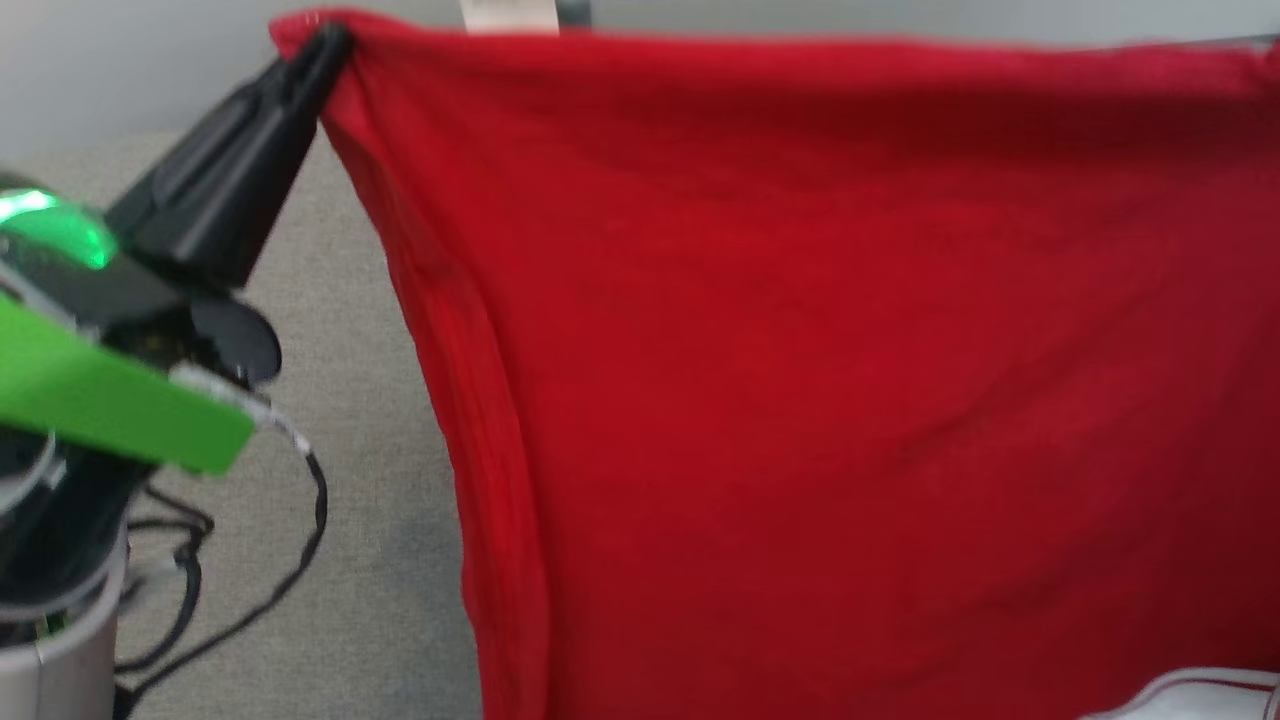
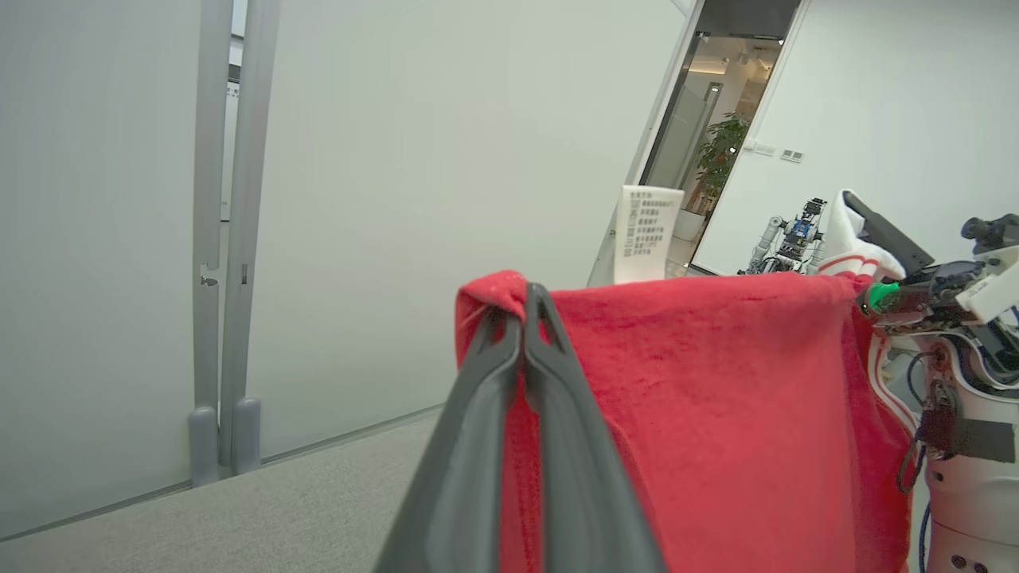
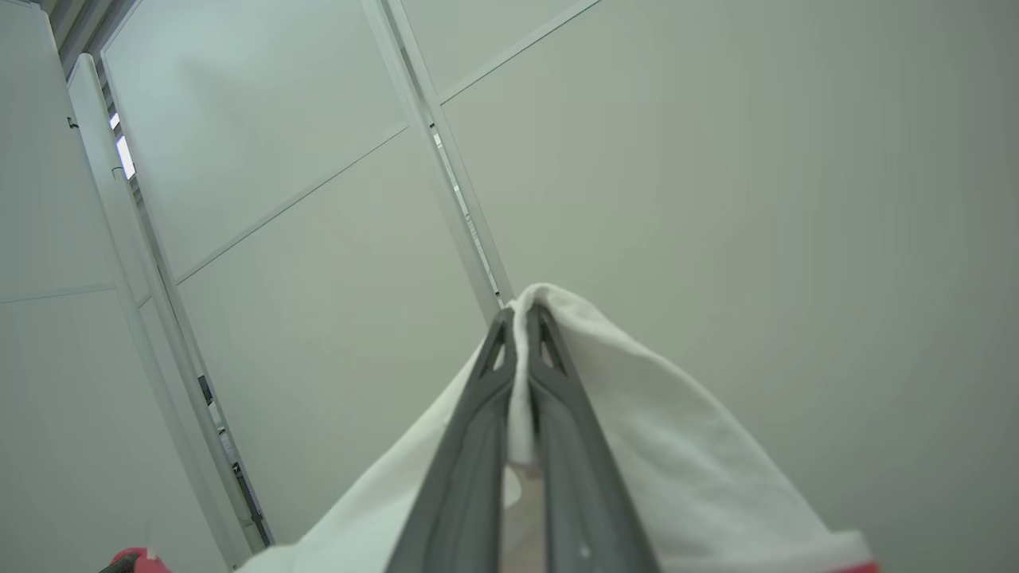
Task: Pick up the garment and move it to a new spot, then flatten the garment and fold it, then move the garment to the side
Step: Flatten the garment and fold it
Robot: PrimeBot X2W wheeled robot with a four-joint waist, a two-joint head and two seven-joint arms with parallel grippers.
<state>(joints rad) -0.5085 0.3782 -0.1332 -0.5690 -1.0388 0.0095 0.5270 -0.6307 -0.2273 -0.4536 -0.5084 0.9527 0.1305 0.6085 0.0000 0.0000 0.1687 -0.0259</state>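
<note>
Carpet (image 1: 340,420) beside red garment (image 1: 850,350), head view; white edge (image 3: 677,446), right wrist.

Hanging garment (image 1: 800,350) walls off the front; floor (image 1: 345,420) leftward lies open.

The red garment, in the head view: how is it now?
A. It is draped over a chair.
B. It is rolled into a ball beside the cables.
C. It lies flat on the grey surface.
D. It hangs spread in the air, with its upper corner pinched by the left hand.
D: the left hand is shut on the upper corner of the garment, which hangs spread like a curtain.
</note>
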